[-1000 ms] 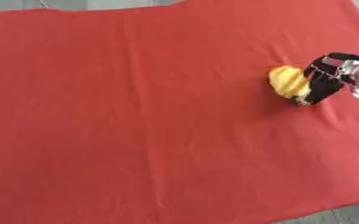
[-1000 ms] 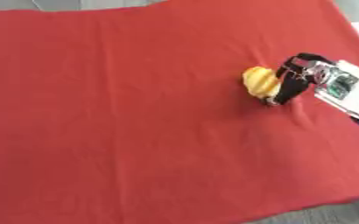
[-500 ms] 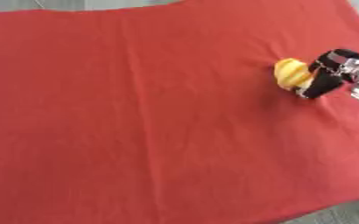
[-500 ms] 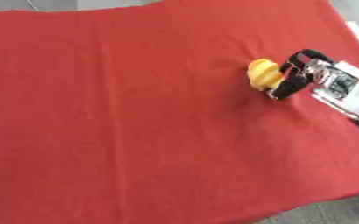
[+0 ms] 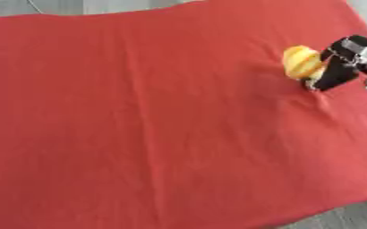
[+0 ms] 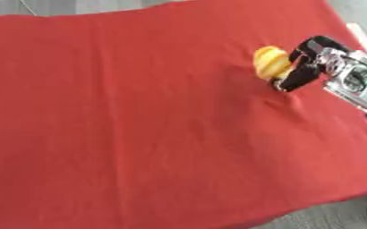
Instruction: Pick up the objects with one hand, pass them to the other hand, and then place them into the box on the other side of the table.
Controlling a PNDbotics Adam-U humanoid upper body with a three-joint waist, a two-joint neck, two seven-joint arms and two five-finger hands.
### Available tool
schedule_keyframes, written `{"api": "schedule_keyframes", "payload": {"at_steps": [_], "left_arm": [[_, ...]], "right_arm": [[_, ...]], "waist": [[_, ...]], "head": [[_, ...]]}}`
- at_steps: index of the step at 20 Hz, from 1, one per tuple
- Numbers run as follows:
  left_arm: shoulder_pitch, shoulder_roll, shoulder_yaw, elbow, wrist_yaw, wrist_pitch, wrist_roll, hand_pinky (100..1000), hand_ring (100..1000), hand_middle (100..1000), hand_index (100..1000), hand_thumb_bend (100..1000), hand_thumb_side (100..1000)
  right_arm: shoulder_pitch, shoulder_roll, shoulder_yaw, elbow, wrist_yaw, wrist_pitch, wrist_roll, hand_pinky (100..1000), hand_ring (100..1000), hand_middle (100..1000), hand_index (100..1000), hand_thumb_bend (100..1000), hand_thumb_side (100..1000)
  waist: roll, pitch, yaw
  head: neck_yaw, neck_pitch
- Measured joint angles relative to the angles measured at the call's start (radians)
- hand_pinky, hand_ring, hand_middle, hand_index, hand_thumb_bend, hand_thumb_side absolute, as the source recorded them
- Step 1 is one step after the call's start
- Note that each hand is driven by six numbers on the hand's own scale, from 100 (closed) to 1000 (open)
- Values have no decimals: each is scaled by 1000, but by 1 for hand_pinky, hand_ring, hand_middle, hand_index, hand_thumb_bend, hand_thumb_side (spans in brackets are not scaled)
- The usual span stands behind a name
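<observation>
A small yellow rounded object [image 6: 270, 63] is above the right side of the red cloth [image 5: 155, 120]. My right hand [image 6: 304, 67] comes in from the right edge, black fingers curled against the object's right side and raised above the cloth. The hand appears to hold it. My left hand shows in neither view. No box is in view.
The red cloth covers nearly all of the table. Grey floor shows at the top edge [image 5: 53, 6] and at the lower right corner [image 6: 343, 214]. A pale strip [image 6: 364, 36] lies beyond the cloth's right edge.
The right hand and the yellow object sit slightly higher in the picture than a second ago. The whole picture has also shifted a little, so the camera has moved.
</observation>
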Motion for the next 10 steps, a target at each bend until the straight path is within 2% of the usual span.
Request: {"api": "schedule_keyframes", "payload": {"at_steps": [2,6,10], "left_arm": [[0,0,0,0,1,0,0,557,614,624,667,100,100],[-9,0,0,-2,6,-2,-4,561,621,632,680,111,100],[-39,1,-1,-19,9,-25,-28,588,639,656,705,124,100]], "right_arm": [[-12,0,-13,-1,-4,-27,-24,784,586,362,492,354,100],[-65,0,-18,-2,-5,-124,-93,780,565,355,492,352,100],[-156,3,18,-3,45,-211,-163,775,552,351,491,350,100]], "waist": [[3,-3,0],[12,-14,4],[20,-25,13]], "head": [[0,0],[2,1],[3,1]]}}
